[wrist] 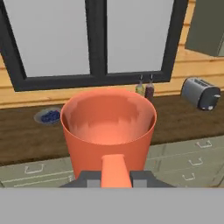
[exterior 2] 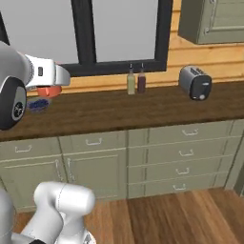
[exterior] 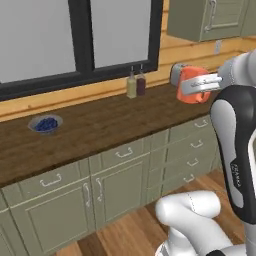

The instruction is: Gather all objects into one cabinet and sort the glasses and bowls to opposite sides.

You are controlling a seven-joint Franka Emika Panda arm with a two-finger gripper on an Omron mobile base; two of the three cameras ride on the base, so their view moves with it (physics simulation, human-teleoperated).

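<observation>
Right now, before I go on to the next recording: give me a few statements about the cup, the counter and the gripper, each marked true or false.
1. The gripper is shut on the salmon-orange mug by its handle. True.
2. The mug stands on the wooden counter. False: it is held up in the air above it.
3. A toaster sits on the counter, right of two bottles. True.
4. The small blue bowl is inside a wall cabinet. False: it rests on the counter below the window.
5. The mug is filled with liquid. False: the hand view shows it empty.
</observation>
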